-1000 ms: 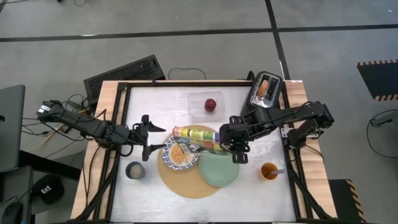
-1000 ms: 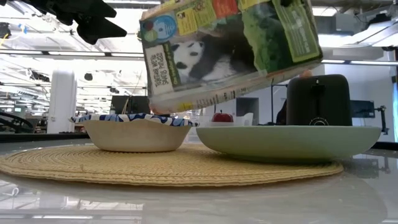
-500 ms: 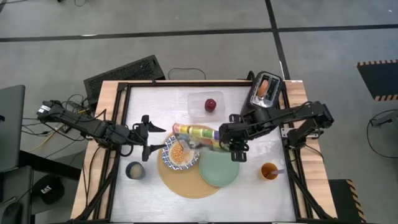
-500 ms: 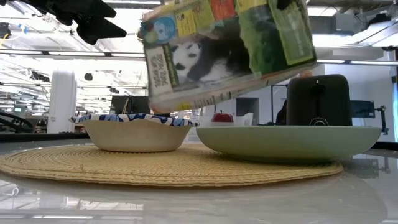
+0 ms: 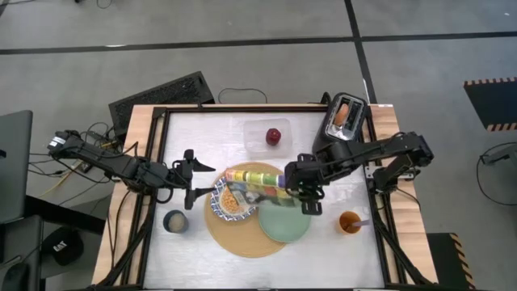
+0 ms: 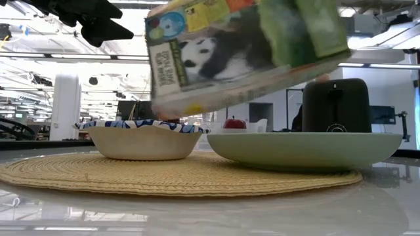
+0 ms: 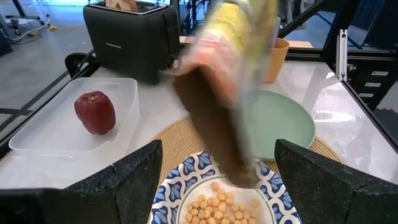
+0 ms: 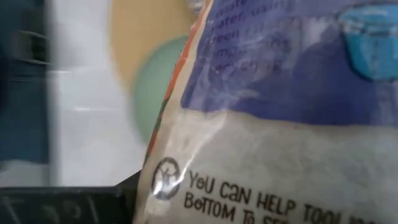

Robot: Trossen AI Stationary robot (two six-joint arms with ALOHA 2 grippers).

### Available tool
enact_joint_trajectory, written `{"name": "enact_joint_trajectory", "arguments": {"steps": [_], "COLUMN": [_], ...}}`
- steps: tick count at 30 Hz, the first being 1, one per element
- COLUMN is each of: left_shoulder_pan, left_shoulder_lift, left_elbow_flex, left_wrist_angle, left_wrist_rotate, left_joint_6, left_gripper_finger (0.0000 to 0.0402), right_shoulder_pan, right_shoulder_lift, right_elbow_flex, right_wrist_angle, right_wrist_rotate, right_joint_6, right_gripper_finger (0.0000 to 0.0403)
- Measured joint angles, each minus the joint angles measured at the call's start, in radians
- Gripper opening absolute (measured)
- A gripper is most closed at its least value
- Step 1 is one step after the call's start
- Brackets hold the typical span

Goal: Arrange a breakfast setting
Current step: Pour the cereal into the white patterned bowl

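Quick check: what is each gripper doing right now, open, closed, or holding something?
Left gripper: open, empty, beside the bowl.
Right gripper: shut on the cereal box, tipped over the bowl.

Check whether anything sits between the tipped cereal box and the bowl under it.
Nothing visible does. The right gripper holds the cereal box tilted above the bowl, open air between them in the low view. The left gripper waits beside the bowl, jaws open.

The tilted cereal box (image 5: 254, 179) blocks your way over the bowl (image 5: 232, 200); bare tabletop (image 5: 307, 263) lies open near the mat (image 5: 242, 238).
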Motion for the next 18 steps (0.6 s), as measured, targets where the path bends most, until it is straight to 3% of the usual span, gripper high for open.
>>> {"name": "enact_joint_trajectory", "arguments": {"steps": [18], "left_shoulder_pan": [0.000], "left_shoulder_lift": [0.000], "left_elbow_flex": [0.000], "left_wrist_angle": [0.000], "left_wrist_rotate": [-0.001], "left_joint_6": [0.004], "left_gripper_finger": [0.0296], "right_shoulder_pan": [-0.011], "right_shoulder_lift": [0.000], "right_elbow_flex": [0.000], "right_wrist_angle": [-0.008], "right_wrist_rotate": [0.012], "right_joint_6": [-0.001], "right_gripper_finger": [0.0186]}}
